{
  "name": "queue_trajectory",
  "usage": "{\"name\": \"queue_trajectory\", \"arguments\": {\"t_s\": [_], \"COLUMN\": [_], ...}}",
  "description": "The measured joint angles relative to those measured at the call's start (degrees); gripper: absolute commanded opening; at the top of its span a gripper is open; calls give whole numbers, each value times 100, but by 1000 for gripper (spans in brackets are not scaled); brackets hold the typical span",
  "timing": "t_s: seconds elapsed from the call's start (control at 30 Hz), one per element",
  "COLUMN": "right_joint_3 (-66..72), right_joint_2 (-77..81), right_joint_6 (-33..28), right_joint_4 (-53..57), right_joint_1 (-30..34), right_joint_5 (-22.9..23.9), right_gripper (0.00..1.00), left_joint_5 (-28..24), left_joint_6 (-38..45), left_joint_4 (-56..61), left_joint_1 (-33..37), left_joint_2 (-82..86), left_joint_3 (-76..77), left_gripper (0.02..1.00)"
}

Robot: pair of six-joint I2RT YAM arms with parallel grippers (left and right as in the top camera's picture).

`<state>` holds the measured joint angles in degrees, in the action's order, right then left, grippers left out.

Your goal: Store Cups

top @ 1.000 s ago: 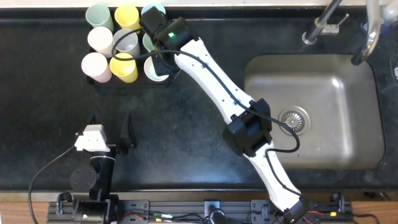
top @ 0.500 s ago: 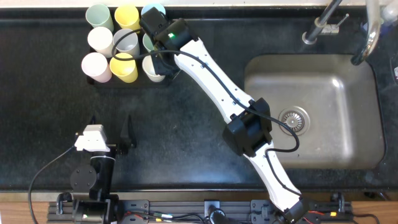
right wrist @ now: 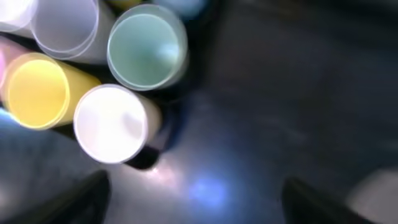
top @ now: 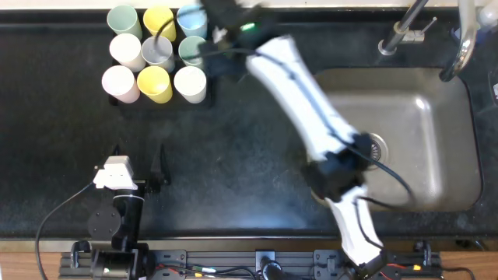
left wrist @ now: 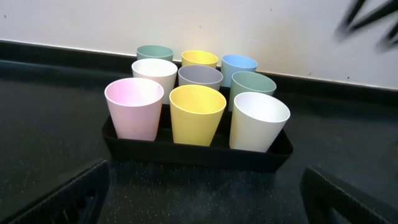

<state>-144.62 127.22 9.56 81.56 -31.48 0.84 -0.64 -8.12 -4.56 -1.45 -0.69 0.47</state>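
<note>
So, cups (left wrist: pixel 200 79): nine, all upright with mouths up, in a 3x3 block in the tray.
Tray (left wrist: pixel 186 152): black and low-walled, at the counter's back left by the wall, well apart from the sink; every slot is filled.
Front row (nearest the arm bases): pink cup (top: pixel 120 83), yellow cup (top: pixel 154 84), cream cup (top: pixel 190 84).
Middle row: white cup (top: pixel 126 48), grey cup (top: pixel 158 53), green cup (top: pixel 191 50).
Back row: pale green cup (top: pixel 124 17), second yellow cup (top: pixel 159 19), blue cup (top: pixel 191 17).
Packing: neighbouring cups touch or sit just beside each other.
Right arm (top: pixel 296 70): runs diagonally from its base at bottom right, past the sink's left side, to the tray's back right corner.
Right gripper (right wrist: pixel 194 186): fingers spread wide and holding nothing. It is above the counter just beside the tray's sink-side edge; the cream and green cups are nearest, and it touches neither.
Left gripper (top: pixel 138 152): fingers spread and holding nothing. It is well above the counter in front of the tray, facing it, well apart.
Counter (top: pixel 233 179): dark and speckled.
Sink (top: pixel 436 117): steel, at the right, with the faucet (top: pixel 405 31) at its back edge.
</note>
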Motion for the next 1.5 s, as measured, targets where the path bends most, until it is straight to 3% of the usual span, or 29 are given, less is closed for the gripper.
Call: {"name": "queue_trajectory", "arguments": {"t_s": [0.13,0.27,0.57,0.83,1.1,1.5], "right_joint_3": [131,1128,5757,9173,11536,13599], "right_joint_2": [-1161,-2374,-5270,-8566,-10834,-12402], "right_joint_6": [-428,-866,-1349,-1414,-1296,-1257], "right_joint_4": [103,0,-2052,-4559,-6612,-7495], "right_joint_1": [931,1873,2625,2695,2695,2695], "right_joint_5": [17,122,92,66,42,-76], "right_gripper": [998,998,998,993,998,996], "left_joint_5": [0,0,0,0,0,0], "left_joint_6": [0,0,0,0,0,0], "left_joint_4": [0,0,-2,0,-2,0], "left_joint_1": [0,0,0,0,0,0], "left_joint_2": [0,0,0,0,0,0], "left_joint_3": [0,0,0,0,0,0], "left_gripper": [1000,1000,1000,998,1000,1000]}}
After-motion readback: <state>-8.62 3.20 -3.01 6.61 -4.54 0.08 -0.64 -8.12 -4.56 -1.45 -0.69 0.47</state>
